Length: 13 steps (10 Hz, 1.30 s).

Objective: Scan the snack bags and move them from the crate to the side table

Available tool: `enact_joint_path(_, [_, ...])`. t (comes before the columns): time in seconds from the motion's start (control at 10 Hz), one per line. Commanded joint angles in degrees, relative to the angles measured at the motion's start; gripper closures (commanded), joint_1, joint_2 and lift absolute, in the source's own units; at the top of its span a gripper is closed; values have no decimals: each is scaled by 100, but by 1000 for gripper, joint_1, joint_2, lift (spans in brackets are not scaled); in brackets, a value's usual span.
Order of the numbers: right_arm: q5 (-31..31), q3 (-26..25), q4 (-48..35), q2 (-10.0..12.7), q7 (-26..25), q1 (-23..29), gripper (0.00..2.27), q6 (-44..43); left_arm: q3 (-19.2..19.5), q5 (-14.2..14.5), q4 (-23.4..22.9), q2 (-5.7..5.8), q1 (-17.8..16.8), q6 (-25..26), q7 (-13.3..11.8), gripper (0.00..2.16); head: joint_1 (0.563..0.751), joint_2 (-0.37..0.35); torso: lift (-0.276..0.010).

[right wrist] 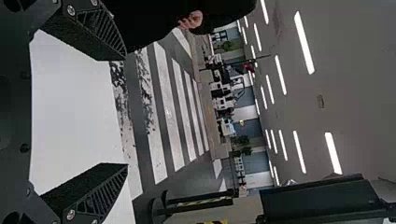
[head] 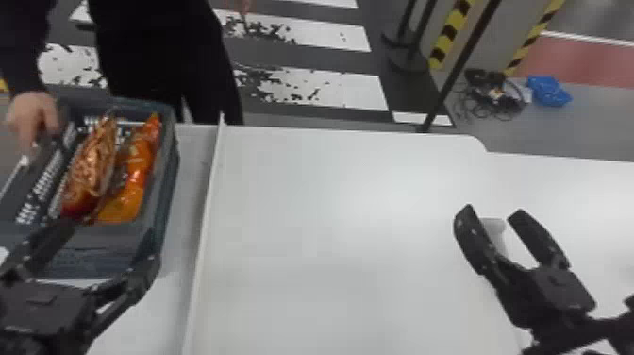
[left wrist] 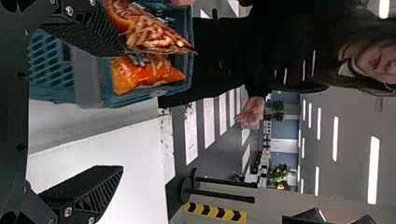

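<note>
Keeping the left gripper (head: 111,231) spread wide at the crate's near end makes sense for you: the fingers are far enough apart to admit a thick bag, and they hold nothing. Both snack bags, the brown-and-red bag (head: 92,165) and the orange bag (head: 125,203), lie side by side in the crate (head: 166,184), lengthwise to you. That probably offers you their narrow width to close on, though they touch, so you could catch both or crush the contents.

The crate stands left of the raised divider (head: 205,203), within your left arm's reach. A person's hand (head: 33,118) is at its far-left rim, perhaps to steady it; leave that side alone.

Your right gripper (head: 492,212) is parted and empty over the right side of the desk (head: 330,212), likely ready for scanning or receiving. Between its fingers in the head view shows a small pale object (head: 493,225) you cannot identify.
</note>
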Motion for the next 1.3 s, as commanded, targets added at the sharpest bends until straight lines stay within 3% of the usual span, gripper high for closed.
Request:
enact_joint_path(0.0, [0, 7, -4, 6, 0, 0, 117, 30, 12, 0, 7, 0, -24, -2, -19, 137, 695, -170, -87])
enact_joint_path(0.2, [0, 7, 5, 6, 0, 0, 117, 47, 144, 88, 7, -9, -138, 16, -80, 137, 695, -168, -87])
enact_joint_path(0.5, [88, 86, -12, 6, 0, -26, 117, 100, 241, 343, 526, -35, -1105, 526, -63, 140, 695, -135, -87])
enact_joint_path(0.7, [141, 78, -21, -3, 0, -35, 117, 311, 223, 501, 983, -61, -1702, 807, 131, 140, 695, -102, -87])
enact_joint_path(1.2, [158, 51, 67, -152, -9, -351, 117, 733, 91, 431, 1932, -141, -2660, 1035, 561, 140, 695, -55, -87])
